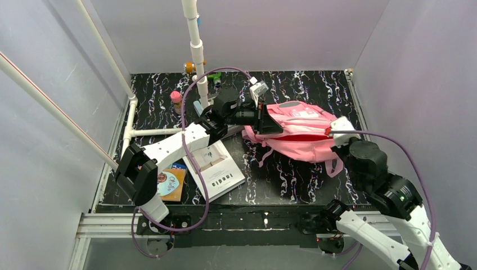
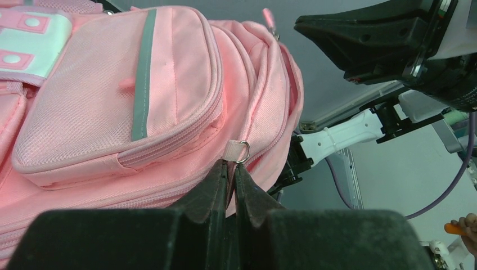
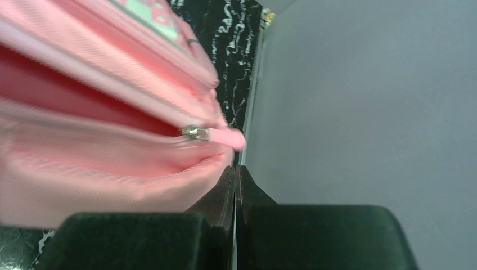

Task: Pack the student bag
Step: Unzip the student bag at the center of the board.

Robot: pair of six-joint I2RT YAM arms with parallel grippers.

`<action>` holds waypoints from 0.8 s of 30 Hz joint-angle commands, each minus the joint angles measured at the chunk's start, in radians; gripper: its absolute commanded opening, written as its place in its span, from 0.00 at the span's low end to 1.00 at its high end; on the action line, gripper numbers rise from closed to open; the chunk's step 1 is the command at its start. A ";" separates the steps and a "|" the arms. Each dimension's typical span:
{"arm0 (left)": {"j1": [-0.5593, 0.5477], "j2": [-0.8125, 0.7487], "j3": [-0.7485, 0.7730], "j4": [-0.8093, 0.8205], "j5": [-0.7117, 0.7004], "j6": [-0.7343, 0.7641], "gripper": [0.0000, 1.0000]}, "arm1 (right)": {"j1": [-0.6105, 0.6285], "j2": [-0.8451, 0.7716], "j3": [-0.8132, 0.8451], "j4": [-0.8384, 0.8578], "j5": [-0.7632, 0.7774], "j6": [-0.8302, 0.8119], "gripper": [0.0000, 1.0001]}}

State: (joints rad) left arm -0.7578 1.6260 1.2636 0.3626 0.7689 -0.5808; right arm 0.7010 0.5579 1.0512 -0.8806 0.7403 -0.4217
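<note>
At wrist level, left gripper (image 2: 229, 169) pinches the student bag (image 2: 112, 112); right gripper (image 3: 235, 174) sits closed by its zipper (image 3: 196, 133).

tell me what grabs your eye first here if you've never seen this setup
The big pink student bag lies centre-right on the table, its main zip gaping to show red lining. Both arms are at it: the left gripper is pinched shut on a small tab at the bag's left end, and the right gripper is shut just below the zip pull at its right end. A white booklet lies front left.
</note>
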 commanded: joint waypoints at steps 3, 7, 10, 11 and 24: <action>0.025 -0.125 -0.019 0.045 0.072 -0.015 0.00 | -0.014 -0.078 -0.028 0.061 0.235 0.123 0.01; 0.026 -0.168 -0.035 0.058 0.101 -0.016 0.00 | -0.014 -0.141 -0.074 0.122 0.236 0.242 0.01; 0.026 -0.175 -0.031 0.060 0.099 -0.027 0.00 | -0.012 -0.142 -0.001 0.089 0.115 0.466 0.07; 0.025 -0.172 -0.028 0.062 0.096 -0.032 0.00 | -0.010 -0.127 0.039 0.045 0.084 0.579 0.15; 0.025 -0.135 -0.044 0.091 0.040 -0.072 0.00 | -0.009 0.028 0.326 -0.461 -0.082 1.335 0.73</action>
State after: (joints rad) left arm -0.7387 1.5471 1.2041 0.3683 0.8215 -0.6186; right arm 0.6895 0.6067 1.2499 -1.1313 0.6205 0.6575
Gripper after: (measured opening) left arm 0.056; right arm 0.712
